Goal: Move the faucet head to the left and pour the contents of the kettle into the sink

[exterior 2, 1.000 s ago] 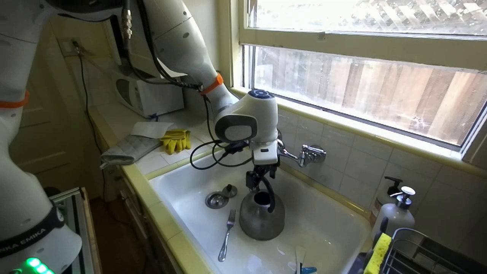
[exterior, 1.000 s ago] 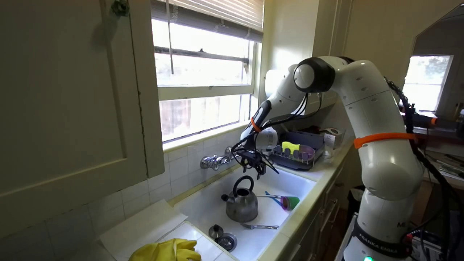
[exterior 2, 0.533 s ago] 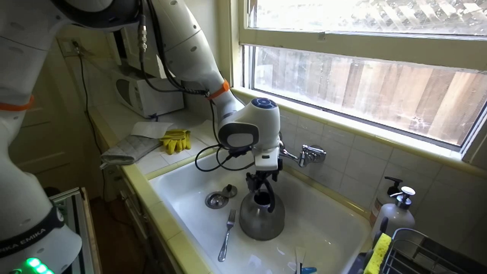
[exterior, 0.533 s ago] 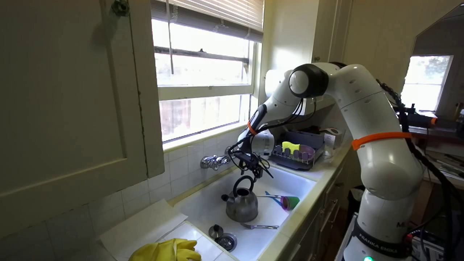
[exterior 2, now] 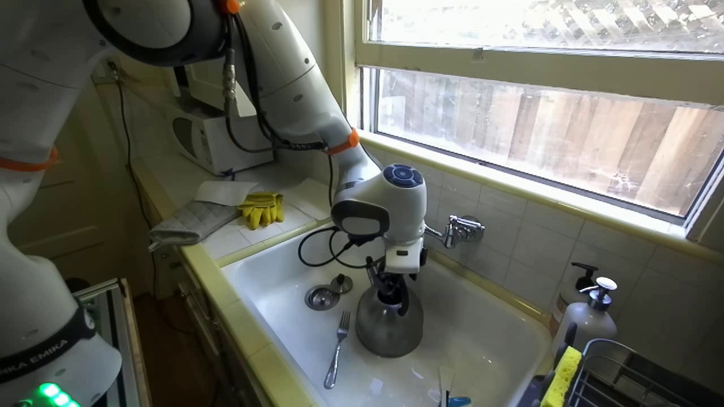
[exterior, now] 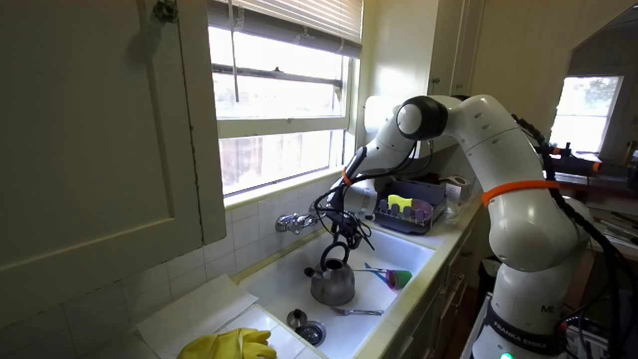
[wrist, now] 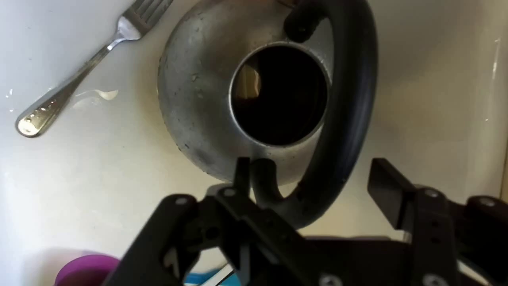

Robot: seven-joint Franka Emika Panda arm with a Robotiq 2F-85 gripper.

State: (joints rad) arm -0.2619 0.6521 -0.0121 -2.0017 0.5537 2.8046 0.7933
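The grey kettle [exterior: 332, 285] stands upright in the white sink [exterior: 276, 271]; both exterior views show it [exterior 2: 390, 330]. Its lidless opening and black loop handle [wrist: 354, 79] show in the wrist view. My gripper [wrist: 312, 172] is open, with the handle between its fingers. The left finger [wrist: 241, 174] is close beside the handle's near end; I cannot tell whether they touch. The right finger [wrist: 391, 190] is apart from the handle. In an exterior view the gripper [exterior: 353, 240] is just above the handle. The chrome faucet head [exterior 2: 461, 230] is on the tiled wall, partly hidden behind the arm.
A fork [exterior 2: 337, 350] lies in the sink beside the kettle. The drain [exterior: 311, 333] has a small metal piece [exterior: 297, 318] next to it. A coloured cup [exterior: 398, 279] lies in the sink. A dish rack [exterior: 406, 214] and soap bottles [exterior 2: 591, 316] stand on the sink's edge.
The arm and gripper have moved down, bringing the gripper to the kettle's handle. The kettle and faucet have not moved.
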